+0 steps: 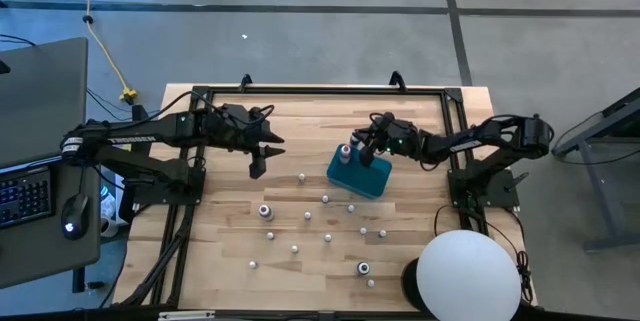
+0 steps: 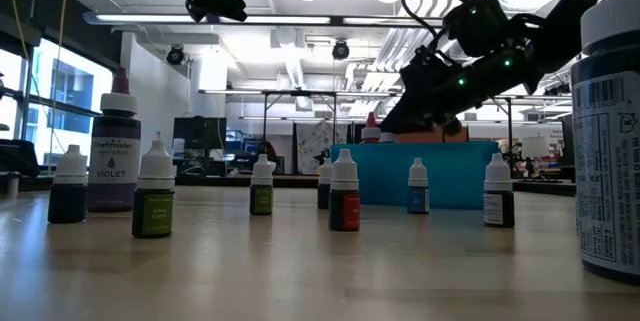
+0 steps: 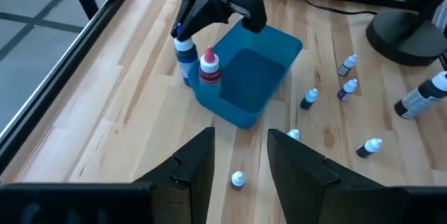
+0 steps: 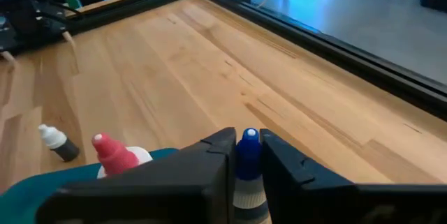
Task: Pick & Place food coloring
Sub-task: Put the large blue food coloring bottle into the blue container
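Observation:
The food coloring is a set of tiny and larger bottles. Several whitish-topped ones (image 1: 325, 199) stand scattered on the wooden table, along with two dark-topped ones (image 1: 265, 211). A pink-topped bottle (image 3: 208, 67) stands in the far-left corner of the teal box (image 3: 258, 77). Beside it is a blue-topped bottle (image 3: 185, 53), and my right gripper (image 1: 365, 151) is shut on it over that corner. My left gripper (image 1: 258, 166) hangs open above the table, left of the box and clear of everything. My right gripper pinches the blue-topped bottle between its two fingers at the cap and neck (image 4: 249, 147), coming slanting down from the table's right. The bottle hangs upright below the fingers (image 3: 192, 21), next to the pink-topped one. I cannot tell whether its base rests in the box.
A large white dome on a dark base (image 1: 468, 276) sits at the near right corner. A black frame (image 1: 320, 89) runs along the table's far and side edges. A tall violet bottle (image 2: 115, 151) and a big bottle (image 2: 610, 131) stand close to the low camera.

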`<move>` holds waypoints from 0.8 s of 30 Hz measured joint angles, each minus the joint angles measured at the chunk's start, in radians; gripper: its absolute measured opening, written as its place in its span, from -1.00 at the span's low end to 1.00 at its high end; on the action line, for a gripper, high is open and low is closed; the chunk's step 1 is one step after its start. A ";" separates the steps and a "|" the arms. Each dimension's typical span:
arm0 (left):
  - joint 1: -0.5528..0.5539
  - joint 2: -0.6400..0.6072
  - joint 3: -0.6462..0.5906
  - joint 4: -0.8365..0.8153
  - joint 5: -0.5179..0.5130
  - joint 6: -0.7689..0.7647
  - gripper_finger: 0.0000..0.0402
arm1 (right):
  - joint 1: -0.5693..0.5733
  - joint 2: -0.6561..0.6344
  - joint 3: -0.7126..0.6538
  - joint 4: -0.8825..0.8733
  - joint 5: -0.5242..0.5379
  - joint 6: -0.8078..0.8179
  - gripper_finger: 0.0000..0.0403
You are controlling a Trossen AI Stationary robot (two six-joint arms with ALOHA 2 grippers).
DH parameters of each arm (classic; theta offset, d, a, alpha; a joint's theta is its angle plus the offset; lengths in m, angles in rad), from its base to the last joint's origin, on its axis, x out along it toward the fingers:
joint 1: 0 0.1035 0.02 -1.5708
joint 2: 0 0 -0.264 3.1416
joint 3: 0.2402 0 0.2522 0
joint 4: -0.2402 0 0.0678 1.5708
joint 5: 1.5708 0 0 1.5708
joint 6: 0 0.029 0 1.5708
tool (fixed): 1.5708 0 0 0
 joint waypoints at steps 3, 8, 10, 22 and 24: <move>0.000 0.000 0.000 0.000 0.000 -0.002 -0.35 | 0.002 0.000 0.000 0.010 -0.011 0.000 -0.81; 0.000 0.000 0.000 -0.001 -0.012 -0.004 -0.35 | 0.009 -0.016 -0.002 0.068 -0.009 -0.040 -0.81; 0.000 0.000 0.000 -0.001 -0.012 -0.004 -0.35 | 0.008 -0.059 -0.002 0.078 -0.002 -0.064 -0.81; 0.000 0.000 0.000 -0.001 -0.013 -0.054 -0.35 | 0.224 -0.421 0.000 -0.221 0.203 -0.106 -0.81; 0.000 0.000 0.000 -0.001 -0.013 -0.057 -0.35 | 0.267 -0.429 0.000 -0.261 0.233 -0.093 -0.81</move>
